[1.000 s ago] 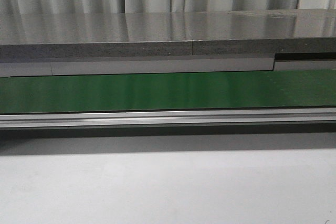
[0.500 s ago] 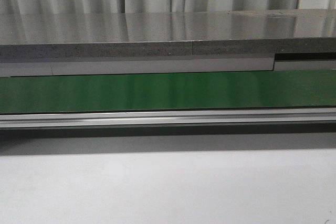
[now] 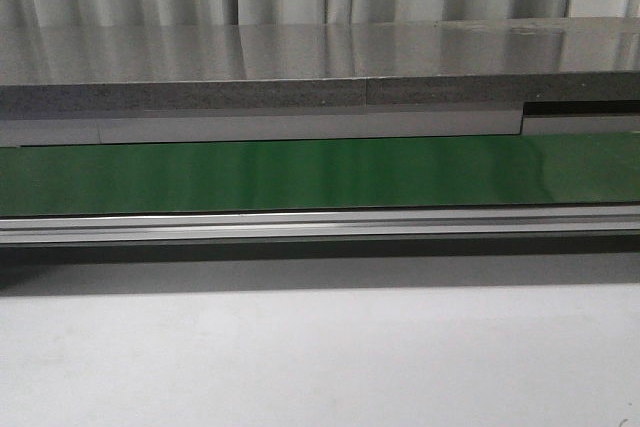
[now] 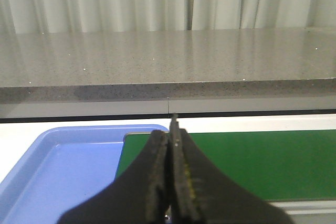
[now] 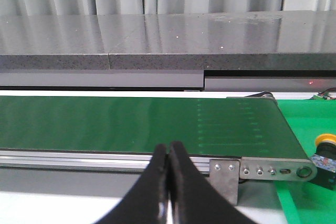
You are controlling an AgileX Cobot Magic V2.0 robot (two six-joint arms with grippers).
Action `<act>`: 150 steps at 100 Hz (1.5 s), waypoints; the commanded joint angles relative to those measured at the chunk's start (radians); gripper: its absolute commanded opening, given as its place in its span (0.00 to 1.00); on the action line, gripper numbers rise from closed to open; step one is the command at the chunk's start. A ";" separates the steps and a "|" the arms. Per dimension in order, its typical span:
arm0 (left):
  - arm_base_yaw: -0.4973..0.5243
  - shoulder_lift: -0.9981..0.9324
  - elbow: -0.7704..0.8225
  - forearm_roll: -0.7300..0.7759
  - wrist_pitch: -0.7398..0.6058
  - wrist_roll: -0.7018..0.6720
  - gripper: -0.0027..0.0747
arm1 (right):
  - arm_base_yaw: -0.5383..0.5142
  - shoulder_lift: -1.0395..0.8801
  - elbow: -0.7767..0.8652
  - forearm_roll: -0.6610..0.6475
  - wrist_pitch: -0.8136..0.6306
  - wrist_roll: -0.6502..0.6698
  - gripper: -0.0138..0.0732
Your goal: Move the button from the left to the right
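Soft even indoor light, pale shiny streaks on the grey stone counter [image 3: 300, 52] and green conveyor belt [image 3: 320, 175], dark shadow band under the metal rail [image 3: 320, 227], slightly fuzzy pictures, blurry close-up gripper fingers [image 4: 157, 182]

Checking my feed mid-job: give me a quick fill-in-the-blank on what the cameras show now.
1. The belt is coloured ____.
2. The left end effector is ____.
3. The tray in the left wrist view is coloured ____.
4. The button has a ____ cap.

Answers: green; shut; blue; yellow
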 commanded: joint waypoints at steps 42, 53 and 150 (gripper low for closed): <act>-0.014 -0.208 0.193 0.027 -0.127 -0.070 0.01 | 0.000 -0.019 -0.018 -0.012 -0.072 0.002 0.08; -0.016 -0.208 0.208 0.035 -0.129 -0.087 0.01 | 0.000 -0.019 -0.018 -0.012 -0.071 0.002 0.08; -0.016 -0.208 0.221 -0.018 -0.157 -0.088 0.01 | 0.000 -0.019 -0.018 -0.012 -0.071 0.002 0.08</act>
